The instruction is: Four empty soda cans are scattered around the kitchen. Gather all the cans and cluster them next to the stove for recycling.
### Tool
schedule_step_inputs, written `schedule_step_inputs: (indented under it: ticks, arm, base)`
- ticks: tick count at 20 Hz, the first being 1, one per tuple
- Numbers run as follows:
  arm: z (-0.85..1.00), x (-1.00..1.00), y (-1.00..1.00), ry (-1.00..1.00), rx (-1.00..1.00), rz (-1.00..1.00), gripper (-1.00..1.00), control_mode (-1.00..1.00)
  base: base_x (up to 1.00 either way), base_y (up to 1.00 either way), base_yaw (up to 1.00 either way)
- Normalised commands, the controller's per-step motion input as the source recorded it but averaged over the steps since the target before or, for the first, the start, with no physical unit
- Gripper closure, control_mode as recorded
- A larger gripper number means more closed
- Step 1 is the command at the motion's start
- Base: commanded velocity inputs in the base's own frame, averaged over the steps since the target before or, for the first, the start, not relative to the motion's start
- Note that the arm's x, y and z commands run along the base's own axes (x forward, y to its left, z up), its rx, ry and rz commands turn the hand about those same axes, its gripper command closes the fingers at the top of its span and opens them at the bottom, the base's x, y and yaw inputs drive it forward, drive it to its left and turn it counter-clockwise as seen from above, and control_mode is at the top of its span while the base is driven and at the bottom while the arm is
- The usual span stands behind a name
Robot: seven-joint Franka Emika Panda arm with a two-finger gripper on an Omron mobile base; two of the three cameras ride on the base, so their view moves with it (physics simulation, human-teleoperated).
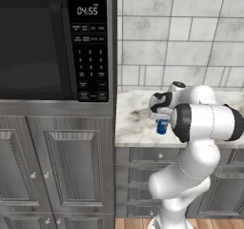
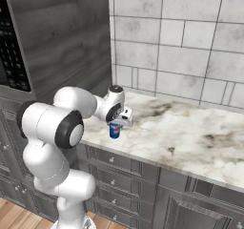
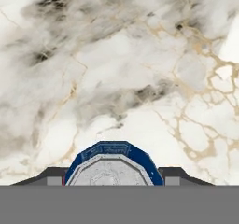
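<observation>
A blue soda can (image 1: 162,126) (image 2: 114,130) stands upright on the marble counter (image 2: 190,128), near its front edge and close to the counter's left end. My gripper (image 2: 115,127) reaches down over it from above. In the hand view the can's silver top and blue rim (image 3: 114,164) sit right between the two dark fingertips (image 3: 52,177), which press against its sides. The gripper is shut on the can, which still rests on the counter. The stove is out of view.
A black microwave (image 1: 52,46) with a keypad sits in the tall grey cabinet just left of the counter. That cabinet's side wall (image 2: 62,32) rises beside the can. A tiled backsplash (image 2: 181,42) runs behind. Drawers (image 2: 143,171) lie below the counter.
</observation>
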Motion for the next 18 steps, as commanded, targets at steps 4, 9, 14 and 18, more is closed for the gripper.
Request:
schedule_step_inputs:
  ticks: [4,9,14,18]
  arm:
    - [0.69,-0.4,0.0,-0.05,0.01,0.01,1.0,-1.0]
    - [0.74,-0.7,0.0,-0.09,0.0,0.02,1.0,-1.0]
    - [0.53,-0.84,0.0,-0.06,0.0,0.0,1.0,-1.0]
    - [0.4,-0.85,-0.01,-0.03,0.0,0.0,1.0,-1.0]
  base:
    - [0.0,0.0,0.0]
    - [0.0,0.0,0.0]
    - [0.0,0.0,0.0]
    - [0.0,0.0,0.0]
